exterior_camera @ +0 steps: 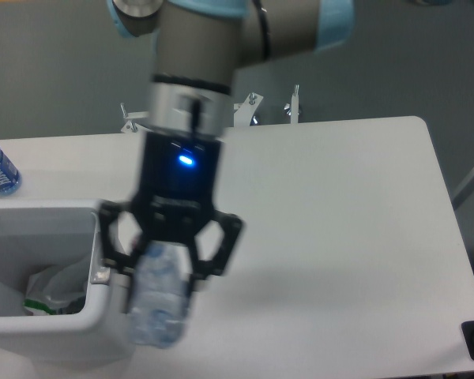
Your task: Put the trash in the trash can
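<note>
Two-finger black gripper [164,264] clamped on slim clear plastic bottle [158,304], lower left of frame, beside right rim of white rectangular bin [109,217]. Crumpled clear wrapper [57,288] lies inside. Advice: carry bottle leftward until fully over opening, then release.

A robotics lab or test cell, judging by the industrial arm [213,47] with grey links and pale blue joint caps (a blue status light glows on its wrist) reaching over a plain white table [340,205] set on a bare grey floor [55,71], with nothing domestic about the furnishings
</note>
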Tool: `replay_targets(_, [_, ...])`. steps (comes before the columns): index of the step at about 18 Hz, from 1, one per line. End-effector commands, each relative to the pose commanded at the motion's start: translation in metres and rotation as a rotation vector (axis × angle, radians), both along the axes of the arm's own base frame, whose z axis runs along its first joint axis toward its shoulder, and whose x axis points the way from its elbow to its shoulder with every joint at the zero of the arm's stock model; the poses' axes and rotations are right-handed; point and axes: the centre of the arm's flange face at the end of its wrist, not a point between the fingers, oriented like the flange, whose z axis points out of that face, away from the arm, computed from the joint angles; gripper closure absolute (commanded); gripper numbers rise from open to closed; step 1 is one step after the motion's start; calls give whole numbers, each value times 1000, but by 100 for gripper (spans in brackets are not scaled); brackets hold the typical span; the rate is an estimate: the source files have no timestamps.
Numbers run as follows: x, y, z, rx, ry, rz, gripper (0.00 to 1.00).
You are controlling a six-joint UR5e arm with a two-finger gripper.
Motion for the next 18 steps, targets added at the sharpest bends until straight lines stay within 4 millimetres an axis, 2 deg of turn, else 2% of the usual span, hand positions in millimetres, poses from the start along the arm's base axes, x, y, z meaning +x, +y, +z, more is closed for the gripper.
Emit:
replay_targets(1, [10,4,-1,-1,-1,-15,40])
replay_targets(3, [44,18,-5,-6,-5,-70,40])
replay_targets(4, [54,24,-14,-19,-10,-89,40])
replay_targets(5, [61,29,-22,-31,-16,-102,35])
replay_targets(6, [67,34,-30,-43,-18,-116,13])
replay_targets(7, [72,36,-35,-51,-18,-125,0])
replay_targets(8, [74,36,-37,-54,-22,-129,0])
replay_targets(12, [85,27,-25,-43,-16,-132,0])
replay_targets(14, [69,19,-18,-36,-6,-104,0])
replay_targets(16, [33,3,-14,-41,1,-45,0])
replay_targets(18, [-5,-14,-23,-103,55,83,0])
